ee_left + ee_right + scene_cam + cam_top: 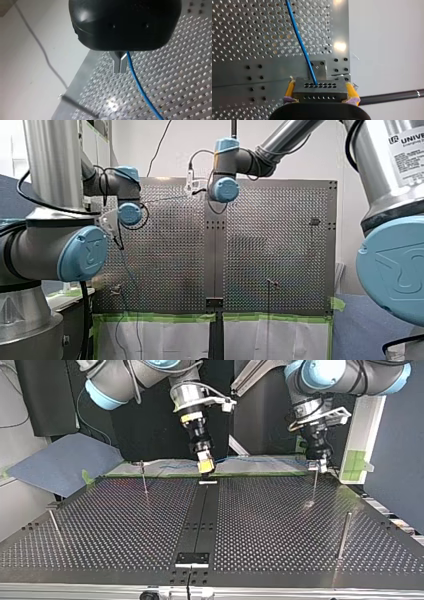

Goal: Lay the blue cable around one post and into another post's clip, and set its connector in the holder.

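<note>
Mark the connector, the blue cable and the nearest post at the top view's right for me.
connector (319, 93): right wrist view, middle of its holed block.
blue cable (300, 45): right wrist view, mid-length, above the connector.
post (344, 532): top view, middle of its shaft.

connector (320, 93): grey block with two rows of round holes, level, clamped between the yellow pads of my right gripper (320, 86).
cable (299, 42): thin, blue; its end sits in a top hole of the connector, and it runs away over the perforated table (249, 30).
posts (144, 477): thin metal rods, upright, well apart.
</note>
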